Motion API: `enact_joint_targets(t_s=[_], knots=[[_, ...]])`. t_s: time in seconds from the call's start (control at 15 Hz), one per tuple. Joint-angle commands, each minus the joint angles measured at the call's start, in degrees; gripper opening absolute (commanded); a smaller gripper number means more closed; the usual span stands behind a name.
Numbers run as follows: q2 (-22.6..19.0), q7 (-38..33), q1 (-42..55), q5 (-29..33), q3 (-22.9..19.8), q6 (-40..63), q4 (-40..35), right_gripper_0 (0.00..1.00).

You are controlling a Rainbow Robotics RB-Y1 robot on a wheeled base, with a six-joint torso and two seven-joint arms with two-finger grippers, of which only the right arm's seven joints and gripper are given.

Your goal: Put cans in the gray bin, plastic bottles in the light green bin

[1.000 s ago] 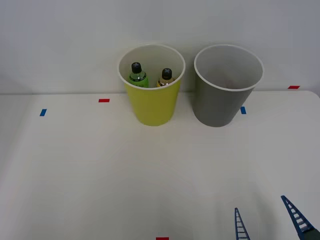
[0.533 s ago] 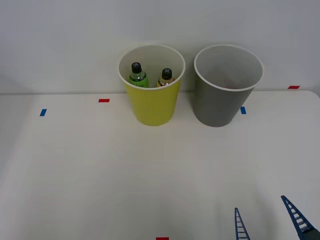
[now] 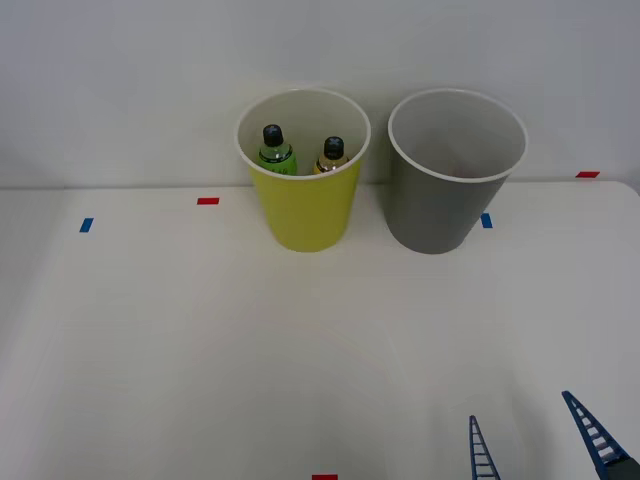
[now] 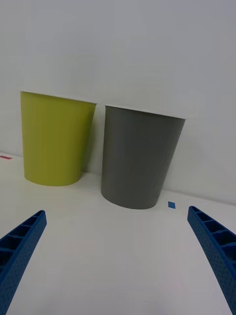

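Right end effector [image 3: 535,440]: two blue ribbed fingers [image 4: 22,246] spread wide, holding nothing, low over the near right part of the white bench [image 3: 180,340], well apart from both bins

Round tapered yellow-green bin with white rim [image 3: 305,205]: upright at the far side of the bench, near the wall; left of the gray bin, just beside it

Small translucent green plastic bottle with black cap [image 3: 274,150]: upright inside the yellow-green bin

Small yellowish-amber plastic bottle with black cap [image 3: 332,155]: upright inside the same bin, beside the green one

Round tapered gray bin with white rim [image 3: 440,210]: upright; contents cannot be told

Red tape mark [image 3: 208,201] and blue tape mark [image 3: 86,225]: flat on the bench, left of the bins
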Motion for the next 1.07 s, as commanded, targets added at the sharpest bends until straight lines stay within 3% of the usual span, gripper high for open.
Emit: enact_joint_targets(t_s=[0.07, 1.07], knots=[[0.0, 0.0, 0.0, 0.0, 0.0, 0.0, 0.0, 1.0], [0.0, 0.0, 0.0, 0.0, 0.0, 0.0, 0.0, 1.0]])
